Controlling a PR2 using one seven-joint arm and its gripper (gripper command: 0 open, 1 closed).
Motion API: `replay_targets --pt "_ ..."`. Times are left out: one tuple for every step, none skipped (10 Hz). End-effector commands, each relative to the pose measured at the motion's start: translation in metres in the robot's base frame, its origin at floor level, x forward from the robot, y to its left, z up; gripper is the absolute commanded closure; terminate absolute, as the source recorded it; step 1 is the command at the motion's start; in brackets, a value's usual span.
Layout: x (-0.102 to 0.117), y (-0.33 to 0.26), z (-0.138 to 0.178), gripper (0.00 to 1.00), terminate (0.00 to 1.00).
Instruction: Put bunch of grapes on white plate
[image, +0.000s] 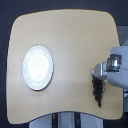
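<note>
The exterior view looks straight down on a light tan wooden surface (70, 50) with rounded corners. The round glossy white plate (37, 67) with its wide rim lies flat toward the exterior view's left of this surface, with nothing on it. Well apart from the plate, toward the exterior view's right and near the surface's edge, lies the bunch of grapes (97, 90), a long tapering cluster of small dark purple-black berries; its narrow end points toward the lower edge of the picture. The grey metal arm reaches in from the exterior view's right edge, and its pincer (98, 73) sits right at the upper end of the bunch, touching or just over it. The picture is too blurred to show how far the pincer is spread or whether it has the grapes in its hold: that cannot be told. Between the plate and the bunch the wooden surface is bare.
</note>
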Motion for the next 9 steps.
replay_targets --pt "0.016 0.022 -0.058 0.00 0.00" --pt "0.017 0.022 -0.063 0.00 0.00" --pt "0.018 0.021 -0.068 0.00 0.00" --pt "0.019 0.020 -0.069 0.00 0.00" --pt "0.024 0.008 -0.070 0.00 0.00" --pt "0.024 0.003 -0.072 0.00 0.00" --pt "0.022 -0.002 -0.075 0.00 0.00" --pt "0.020 -0.008 -0.078 0.00 0.00" --pt "0.020 -0.009 -0.080 0.00 0.00"
